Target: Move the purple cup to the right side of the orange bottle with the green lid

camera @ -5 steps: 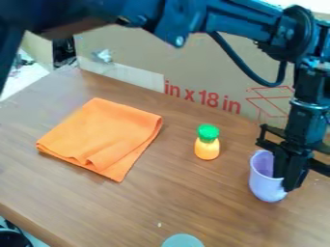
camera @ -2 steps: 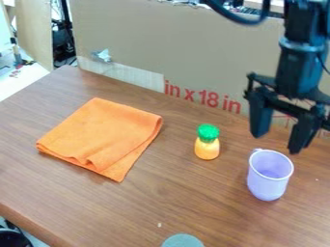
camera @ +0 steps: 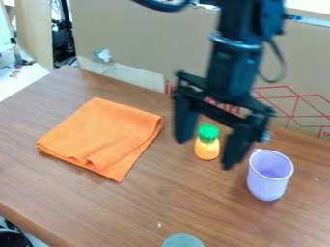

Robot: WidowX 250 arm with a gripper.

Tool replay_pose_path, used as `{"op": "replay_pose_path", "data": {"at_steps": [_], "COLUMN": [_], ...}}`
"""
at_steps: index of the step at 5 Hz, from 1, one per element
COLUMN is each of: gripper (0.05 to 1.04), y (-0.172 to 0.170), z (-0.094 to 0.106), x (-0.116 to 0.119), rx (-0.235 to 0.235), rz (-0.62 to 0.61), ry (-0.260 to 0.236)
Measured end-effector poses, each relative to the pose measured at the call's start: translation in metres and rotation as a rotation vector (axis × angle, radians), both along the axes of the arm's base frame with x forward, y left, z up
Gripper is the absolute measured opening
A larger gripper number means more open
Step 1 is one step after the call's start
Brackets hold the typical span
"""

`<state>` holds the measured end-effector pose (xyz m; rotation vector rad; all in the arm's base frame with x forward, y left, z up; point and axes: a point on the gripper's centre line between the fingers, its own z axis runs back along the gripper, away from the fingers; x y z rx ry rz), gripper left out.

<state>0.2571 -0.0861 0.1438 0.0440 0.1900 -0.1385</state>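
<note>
An orange cloth [camera: 100, 137] is laid on the left part of the brown wood-grain table [camera: 77, 193]. It is folded, with one corner directed toward the near edge and with creases formed along its near side. Behind the table, a cardboard panel [camera: 129, 38] is positioned upright; red print is carried on its face, and a pale strip is seen along its lower left part. At the near edge of the view, right of the cloth, the top of a grey-green rounded object [camera: 182, 241] is partly shown.

The gripper [camera: 205, 153] is located right of the cloth, over the table. Its two fingers are spread wide apart and pointed downward; nothing is held. A toy pineapple [camera: 207, 149], yellow-orange with a green top, is stood upright on the table and is seen in the gap between the fingers. Contact is not made on either side of the toy.

Farther right, a light purple cup [camera: 267, 185] is stood upright on the table, just beside the right-hand finger as viewed. Its open mouth is faced upward, and a small handle is seen at its far left side.
</note>
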Motion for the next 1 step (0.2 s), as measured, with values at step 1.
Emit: {"op": "replay_pose_path", "data": {"at_steps": [1], "gripper": [1.010], "y": [0.0232], "z": [-0.0043], "x": [0.0022], "rx": [-0.001], "rz": [0.076], "ry": [-0.033]}}
